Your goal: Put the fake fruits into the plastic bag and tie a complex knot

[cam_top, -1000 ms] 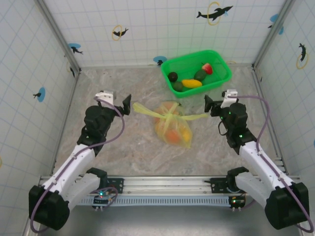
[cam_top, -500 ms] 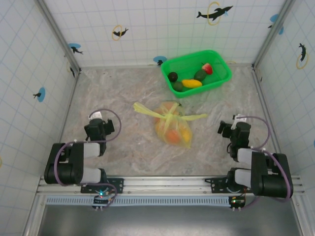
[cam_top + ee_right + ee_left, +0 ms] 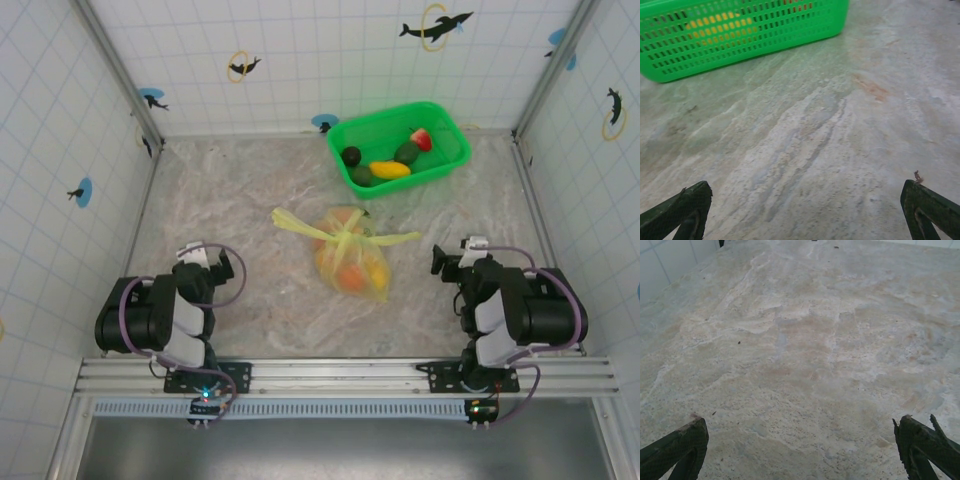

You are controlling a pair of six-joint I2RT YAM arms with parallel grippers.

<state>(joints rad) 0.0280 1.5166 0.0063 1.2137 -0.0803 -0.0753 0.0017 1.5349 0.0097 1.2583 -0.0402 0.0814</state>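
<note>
Both arms have folded back from flanking the plastic bag (image 3: 350,262) to the near rail, with the left fingers (image 3: 680,446) and right fingers (image 3: 682,206) spread wide, nothing between them, over bare counter (image 3: 230,200). The bag lies unmoved at mid-counter, the knot (image 3: 345,238) bunched on top with strips trailing left and right and orange fake fruits (image 3: 350,276) showing through the film; this reads as tying finished and the arms parking, though a few fruits lie in the green basket (image 3: 440,170) just behind. There is open counter all round the bag, the side walls stand close to each folded arm, and the basket sits near the back wall.
</note>
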